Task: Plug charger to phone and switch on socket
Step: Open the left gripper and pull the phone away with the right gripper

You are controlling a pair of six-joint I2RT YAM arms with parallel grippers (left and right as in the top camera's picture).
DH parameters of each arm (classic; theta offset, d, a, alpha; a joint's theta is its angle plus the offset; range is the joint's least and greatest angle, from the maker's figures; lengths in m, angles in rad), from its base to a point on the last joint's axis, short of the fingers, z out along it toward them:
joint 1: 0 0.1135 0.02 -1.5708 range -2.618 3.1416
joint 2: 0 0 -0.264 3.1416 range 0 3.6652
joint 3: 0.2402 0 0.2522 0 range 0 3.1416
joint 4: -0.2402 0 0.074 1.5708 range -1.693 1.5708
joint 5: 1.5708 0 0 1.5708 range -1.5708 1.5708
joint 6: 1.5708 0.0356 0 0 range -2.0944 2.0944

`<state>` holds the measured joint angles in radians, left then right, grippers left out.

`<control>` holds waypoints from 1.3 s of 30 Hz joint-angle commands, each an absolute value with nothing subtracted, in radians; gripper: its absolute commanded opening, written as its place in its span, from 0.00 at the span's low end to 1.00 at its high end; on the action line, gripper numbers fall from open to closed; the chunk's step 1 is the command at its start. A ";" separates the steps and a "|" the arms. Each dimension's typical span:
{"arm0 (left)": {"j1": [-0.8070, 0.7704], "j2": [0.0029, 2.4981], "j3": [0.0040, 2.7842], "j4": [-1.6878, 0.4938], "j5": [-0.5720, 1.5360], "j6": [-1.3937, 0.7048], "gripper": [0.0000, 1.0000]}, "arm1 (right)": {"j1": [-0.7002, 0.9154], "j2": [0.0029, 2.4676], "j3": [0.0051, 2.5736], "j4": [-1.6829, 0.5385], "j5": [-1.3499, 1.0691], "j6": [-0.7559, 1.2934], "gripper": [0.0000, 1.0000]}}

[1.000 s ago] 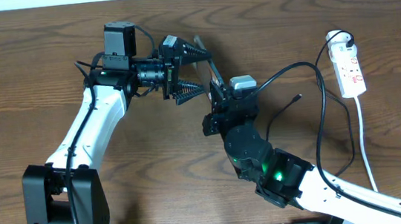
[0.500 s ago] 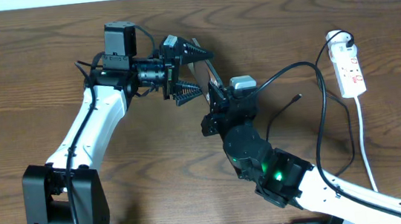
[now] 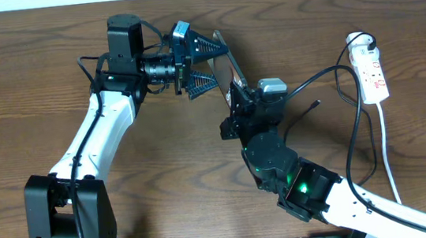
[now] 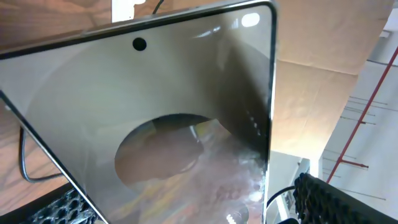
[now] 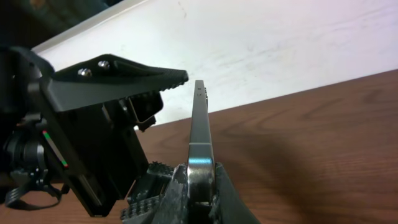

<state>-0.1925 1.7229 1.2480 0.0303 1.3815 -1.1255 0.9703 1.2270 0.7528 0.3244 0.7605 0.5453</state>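
The phone (image 3: 229,58) is held on edge above the table. My right gripper (image 3: 236,99) is shut on its lower end; in the right wrist view the pads clamp the phone's thin silvery edge (image 5: 200,124) at my right gripper (image 5: 200,186). My left gripper (image 3: 211,62) is open and straddles the phone without squeezing it. The phone's glossy screen (image 4: 155,93) fills the left wrist view, with a left fingertip (image 4: 68,205) at each lower corner. The charger's black plug tip (image 3: 316,105) lies on the table to the right. The white socket strip (image 3: 371,71) lies at the far right.
The strip's white cord (image 3: 387,148) runs down toward the front edge. Black cable loops (image 3: 346,121) lie between the right arm and the strip. The left arm (image 3: 95,131) spans the left half of the table. A white wall (image 5: 280,43) is behind.
The phone has risen and tilted toward the table's far edge. My left gripper has moved slightly toward the far edge alongside it, still open. My right gripper has shifted slightly right.
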 commanded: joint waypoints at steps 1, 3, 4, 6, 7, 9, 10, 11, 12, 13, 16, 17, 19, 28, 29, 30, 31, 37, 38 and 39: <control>-0.186 1.698 1.255 0.047 1.375 -1.109 0.98 | 0.950 1.213 0.772 0.308 0.785 0.588 0.01; -0.186 1.698 1.255 0.048 1.375 -1.108 0.98 | 0.937 1.212 0.772 0.297 0.784 0.591 0.01; -0.186 1.698 1.255 0.047 1.374 -1.092 0.98 | 0.928 1.210 0.772 0.294 0.784 0.591 0.01; -0.186 1.698 1.255 0.047 1.367 -1.073 0.98 | 0.922 1.202 0.772 0.297 0.784 0.594 0.01; -0.186 1.698 1.255 0.047 1.363 -1.070 0.98 | 0.919 1.195 0.772 0.296 0.785 0.598 0.01; -0.186 1.698 1.255 0.047 1.353 -1.071 0.98 | 0.911 1.184 0.772 0.295 0.788 0.598 0.01; -0.186 1.698 1.255 0.047 1.351 -1.071 0.98 | 0.904 1.179 0.772 0.295 0.789 0.598 0.01; -0.186 1.698 1.255 0.047 1.349 -1.071 0.98 | 0.898 1.175 0.772 0.294 0.792 0.598 0.01; -0.186 1.698 1.255 0.047 1.349 -1.070 0.98 | 0.889 1.171 0.772 0.288 0.792 0.598 0.01; -0.186 1.698 1.255 0.047 1.349 -1.070 0.98 | 0.880 1.168 0.772 0.279 0.791 0.599 0.01; -0.186 1.698 1.255 0.052 1.349 -1.043 0.98 | 0.856 1.156 0.772 0.223 0.791 0.655 0.01; -0.186 1.698 1.255 0.055 1.349 -1.020 0.98 | 0.849 1.150 0.772 0.192 0.790 0.690 0.01; -0.185 1.698 1.255 0.055 1.349 -0.986 0.98 | 0.839 1.136 0.772 0.137 0.785 0.743 0.01; -0.160 1.698 1.255 0.054 1.297 -0.923 0.98 | 0.832 1.009 0.772 -0.023 0.696 0.763 0.01; -0.160 1.698 1.255 0.054 1.280 -0.916 0.98 | 0.832 0.990 0.772 -0.043 0.683 0.767 0.01; -0.160 1.698 1.255 0.054 1.253 -0.913 0.98 | 0.832 0.972 0.772 -0.064 0.667 0.779 0.01; -0.160 1.698 1.255 0.054 1.220 -0.908 0.98 | 0.832 0.955 0.772 -0.085 0.647 0.795 0.01; -0.160 1.698 1.255 -0.096 0.921 -0.762 0.98 | 0.832 0.897 0.772 -0.171 0.578 0.829 0.01; -0.160 1.698 1.255 -0.154 0.844 -0.720 0.98 | 0.832 0.892 0.772 -0.187 0.574 0.839 0.01; -0.160 1.698 1.255 -0.212 0.767 -0.678 0.98 | 0.832 0.889 0.772 -0.202 0.571 0.849 0.01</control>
<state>-0.1646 1.7214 1.2499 -0.1333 1.0374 -0.8318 0.8398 0.9123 0.7528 -0.1886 0.5987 0.8009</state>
